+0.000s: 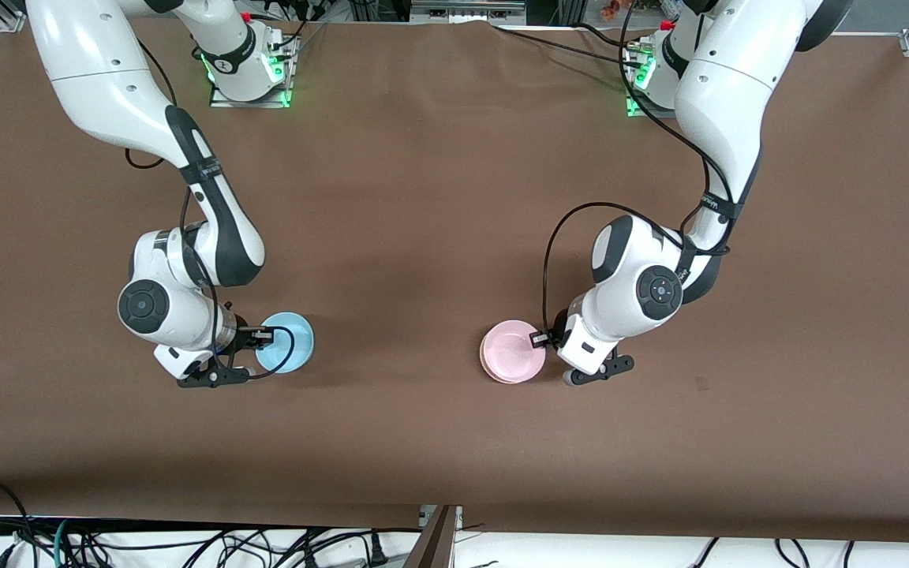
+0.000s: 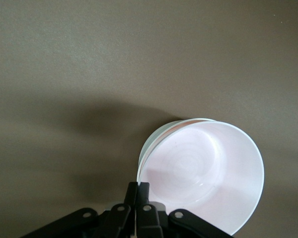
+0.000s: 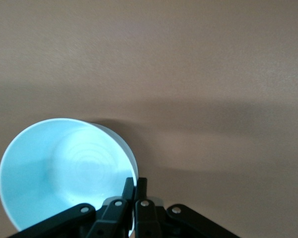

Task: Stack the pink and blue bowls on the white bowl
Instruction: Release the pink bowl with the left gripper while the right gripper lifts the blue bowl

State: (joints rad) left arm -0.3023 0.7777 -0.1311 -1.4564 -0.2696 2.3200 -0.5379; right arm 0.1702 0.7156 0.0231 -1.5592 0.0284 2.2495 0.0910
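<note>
The light blue bowl [image 1: 285,341] sits toward the right arm's end of the table. My right gripper [image 1: 265,338] is shut on its rim; the right wrist view shows the fingers [image 3: 135,182] pinching the blue bowl's wall [image 3: 59,168]. The pale pink bowl [image 1: 512,351] is toward the left arm's end. My left gripper [image 1: 543,339] is shut on its rim [image 2: 142,186]. In the left wrist view the pink bowl [image 2: 203,168] has a second, whitish rim [image 2: 156,136] just outside it, which looks like the white bowl nested under it. No separate white bowl shows.
The brown table cover [image 1: 423,197] stretches between the two bowls. Both arm bases stand at the edge farthest from the front camera. Cables hang below the table's edge nearest that camera [image 1: 186,544].
</note>
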